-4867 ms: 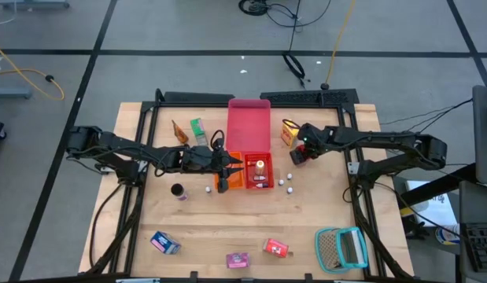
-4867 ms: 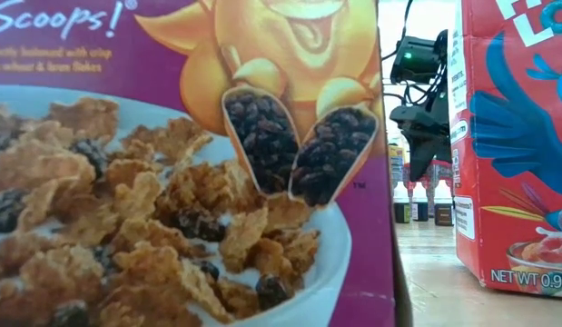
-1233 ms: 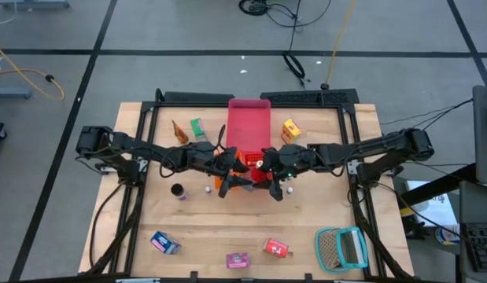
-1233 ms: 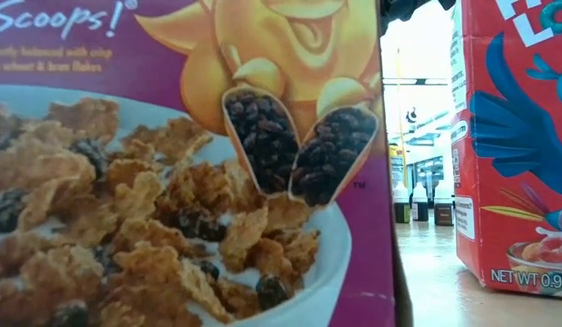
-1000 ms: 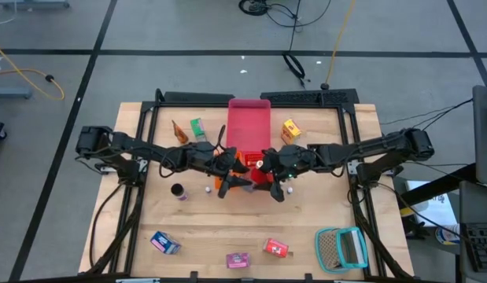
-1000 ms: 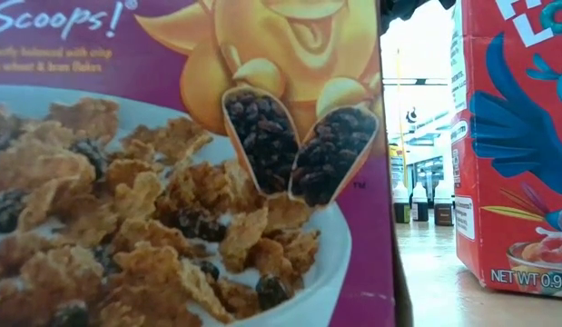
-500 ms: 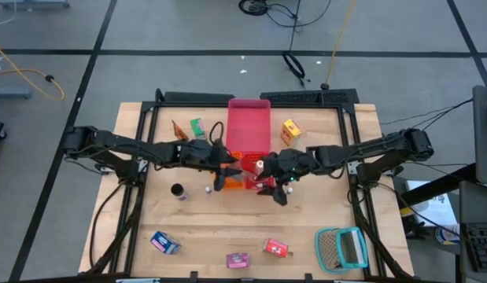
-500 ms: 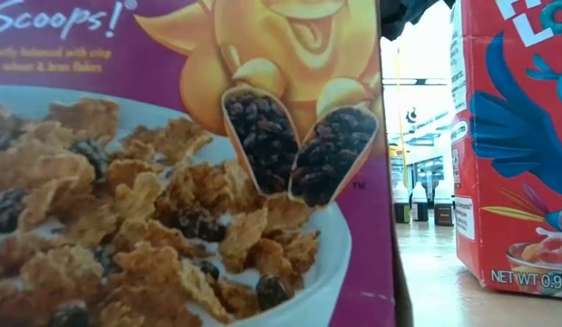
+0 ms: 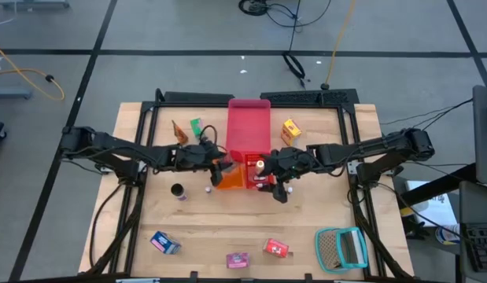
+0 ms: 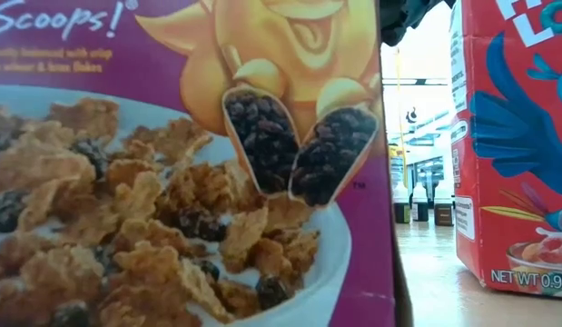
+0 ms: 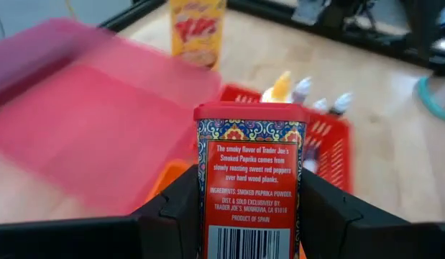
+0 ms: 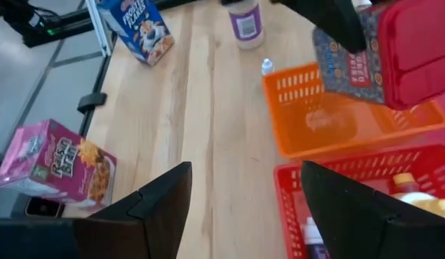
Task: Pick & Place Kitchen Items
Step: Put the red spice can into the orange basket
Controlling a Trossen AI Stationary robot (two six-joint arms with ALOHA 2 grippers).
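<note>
1. We see the left tool [image 11: 251,216] clenched on a small red-capped paprika tin with a patterned label [image 11: 251,180], its two dark fingers [image 11: 172,208] pressing the tin's sides and holding it upright.
2. In the high view the left tool [image 9: 219,167] sits over the far left part of the orange slotted plastic tray [image 9: 231,179], at the middle of the wooden worktop [image 9: 227,228].
3. Just ahead of that tool lie the flat pink-red plastic tray [image 11: 85,122] and a red slotted tray [image 11: 330,144] holding small bottles with yellow, white and grey caps [image 11: 301,90].
4. Farther beyond stands a yellow cereal box [image 11: 197,29].
5. The right tool [image 12: 244,208] is released, its fingers [image 12: 157,205] spread wide with nothing between them.
6. It hangs above the bare worktop just beside the orange tray [image 12: 351,115] and the red slotted tray [image 12: 351,194].
7. Ahead of the right tool we see the held tin [image 12: 348,61] over the orange tray, a tiny white-capped bottle [image 12: 267,67] on the wood, and a purple-labelled jar [image 12: 245,21].
8. Off to one side of it lie a pink cereal box [image 12: 57,162] and a blue cereal box [image 12: 139,29].
9. In the high view a teal mesh basket [image 9: 341,248] rests well apart from the right tool, at the worktop's near right corner.
10. The low view is filled by a purple cereal box [image 10: 181,163] and a red one [image 10: 517,136].
</note>
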